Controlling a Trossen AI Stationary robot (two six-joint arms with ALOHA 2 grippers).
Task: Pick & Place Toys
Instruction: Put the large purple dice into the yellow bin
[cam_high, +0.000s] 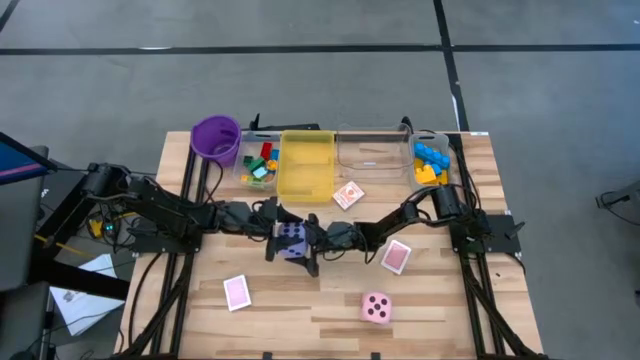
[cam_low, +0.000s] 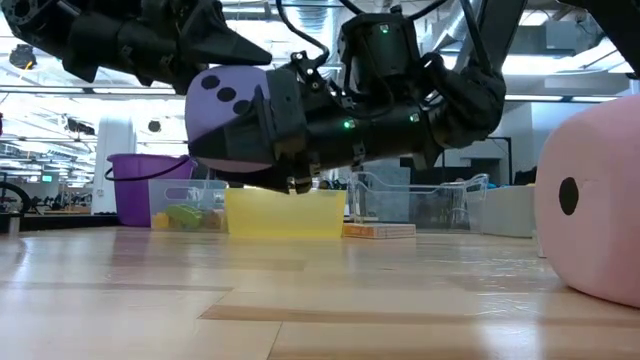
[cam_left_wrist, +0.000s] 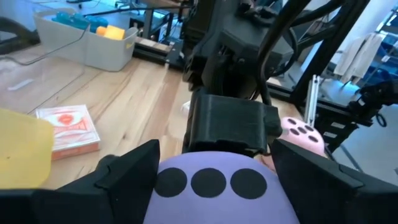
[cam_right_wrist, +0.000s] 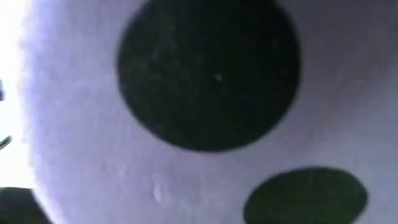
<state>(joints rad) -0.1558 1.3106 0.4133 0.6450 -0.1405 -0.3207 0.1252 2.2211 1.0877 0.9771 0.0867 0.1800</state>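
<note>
The purple foam die (cam_high: 292, 241) with black dots is in the air at the table's middle, clear of the wood in the low view (cam_low: 228, 115). My left gripper (cam_high: 274, 236) reaches it from the table's left, my right gripper (cam_high: 312, 243) from the right, and both are closed on it. The die fills the right wrist view (cam_right_wrist: 199, 112). The pink die (cam_high: 376, 307) rests on the table near the front. Pink-backed cards (cam_high: 236, 292) (cam_high: 396, 256) lie flat on the wood. My left gripper pinches the purple die between its two fingers (cam_left_wrist: 127, 174), one on each of two opposite sides, coming level from the table's left. A row of three dots (cam_left_wrist: 208, 182) shows between the fingers. The die is lifted clear of the table. My right gripper is on the die's right-hand part (cam_low: 272, 120), coming level from the table's right, opposite my left gripper. Its dark fingers (cam_high: 306, 262) flank the die in the high view. The gripper's own body hides the exact place of contact.
Along the far edge stand a purple cup (cam_high: 216, 139), a clear bin of mixed bricks (cam_high: 258, 165), a yellow bin (cam_high: 306, 165), an empty clear bin (cam_high: 375, 155) and a small bin of blue and yellow bricks (cam_high: 431, 163). An orange card pack (cam_high: 348, 195) lies before the bins.
</note>
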